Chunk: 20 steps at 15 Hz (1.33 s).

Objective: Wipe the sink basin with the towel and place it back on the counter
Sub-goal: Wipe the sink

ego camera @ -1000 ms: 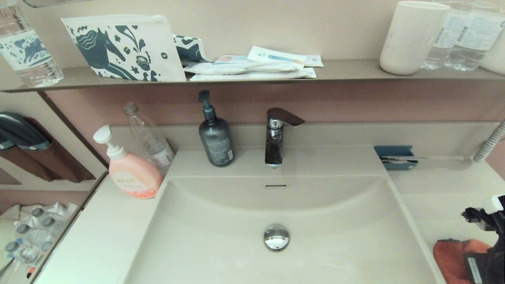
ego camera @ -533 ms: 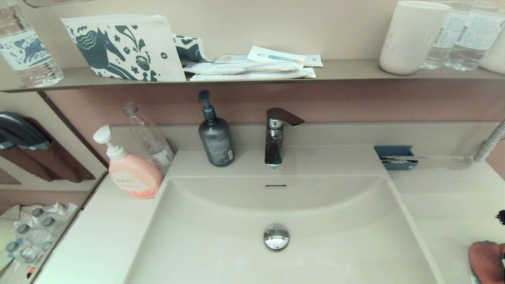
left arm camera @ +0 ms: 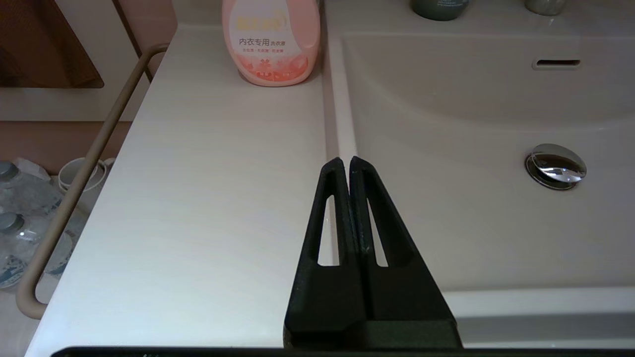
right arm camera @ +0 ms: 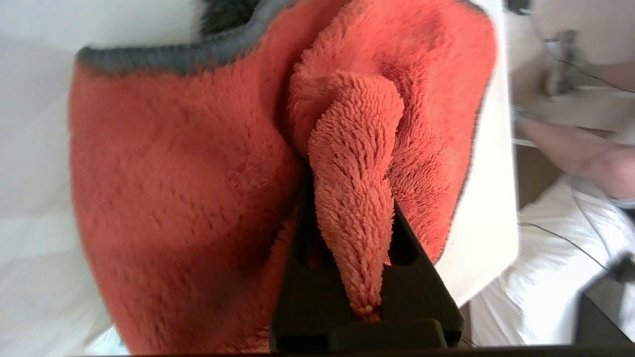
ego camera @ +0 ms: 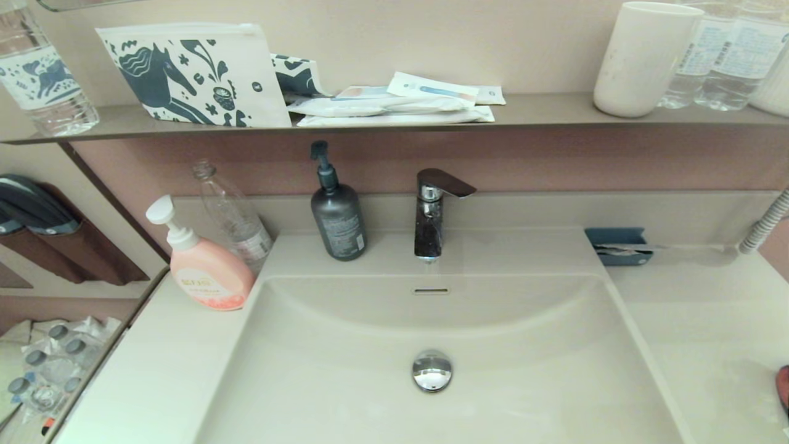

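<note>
The sink basin (ego camera: pixel 345 376) is off-white, with a chrome drain plug (ego camera: pixel 431 370) and an overflow slot (ego camera: pixel 431 290). Only a sliver of the orange-red towel (ego camera: pixel 784 390) shows in the head view, at the right edge over the counter (ego camera: pixel 709 320). In the right wrist view the towel (right arm camera: pixel 173 188) fills the picture, spread over the counter's white surface (right arm camera: pixel 30 148) near its outer edge. My right gripper (right arm camera: pixel 349 198) is shut on a raised fold of it. My left gripper (left arm camera: pixel 346 161) is shut and holds nothing; it is parked above the counter (left arm camera: pixel 213 198) beside the basin's left rim.
A pink soap bottle (ego camera: pixel 206 271), a clear bottle (ego camera: pixel 234 216), a dark pump bottle (ego camera: pixel 337 216) and the tap (ego camera: pixel 431 213) stand along the back. A blue tray (ego camera: pixel 619 245) sits back right. The wall shelf (ego camera: pixel 542 111) holds a pouch, packets and a cup. A person's arm (right arm camera: pixel 585 158) is beyond the counter edge.
My right arm has carried the towel to the right, almost out of the head view; only its edge still shows. Nothing has moved in the basin or along the back.
</note>
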Available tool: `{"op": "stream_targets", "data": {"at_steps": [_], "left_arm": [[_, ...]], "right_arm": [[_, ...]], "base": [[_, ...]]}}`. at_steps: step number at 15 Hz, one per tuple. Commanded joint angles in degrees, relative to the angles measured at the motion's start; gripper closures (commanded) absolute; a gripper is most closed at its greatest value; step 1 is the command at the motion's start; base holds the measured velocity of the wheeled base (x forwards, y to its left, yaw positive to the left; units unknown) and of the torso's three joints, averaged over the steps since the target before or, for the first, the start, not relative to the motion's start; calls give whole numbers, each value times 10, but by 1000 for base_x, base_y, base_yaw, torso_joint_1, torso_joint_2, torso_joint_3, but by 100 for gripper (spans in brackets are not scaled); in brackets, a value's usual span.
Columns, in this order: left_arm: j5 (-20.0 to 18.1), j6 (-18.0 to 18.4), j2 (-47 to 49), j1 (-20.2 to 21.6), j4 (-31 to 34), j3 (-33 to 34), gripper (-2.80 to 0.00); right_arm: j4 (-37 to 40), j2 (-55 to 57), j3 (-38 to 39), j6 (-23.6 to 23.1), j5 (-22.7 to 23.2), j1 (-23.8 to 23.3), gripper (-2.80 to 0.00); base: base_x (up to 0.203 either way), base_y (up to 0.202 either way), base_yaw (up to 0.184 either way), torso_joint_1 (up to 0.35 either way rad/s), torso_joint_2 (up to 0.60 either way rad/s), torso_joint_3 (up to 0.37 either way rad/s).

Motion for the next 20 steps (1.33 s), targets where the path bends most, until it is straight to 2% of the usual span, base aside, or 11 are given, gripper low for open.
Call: {"op": "stream_targets", "data": {"at_steps": [1,5,8,12,13,18,20], "left_arm": [[0,0,0,0,0,0,0],[0,0,0,0,0,0,0],[0,0,0,0,0,0,0],[0,0,0,0,0,0,0],[0,0,0,0,0,0,0],[0,0,0,0,0,0,0],[0,0,0,0,0,0,0]], "right_arm": [[68,-56,9,-1,36,3,0],[253,-182,18,2,79,50,0],[316,-257,57,18,93,135,0],[325,-280,106,104,89,253,0],[324,-279,112,125,86,270,0],[300,-230,120,172,73,307,0],[254,-196,125,174,14,297,0]], "base": [[0,0,0,0,0,0],[0,0,0,0,0,0],[0,0,0,0,0,0],[0,0,0,0,0,0],[0,0,0,0,0,0],[0,0,0,0,0,0],[0,0,0,0,0,0]]}}
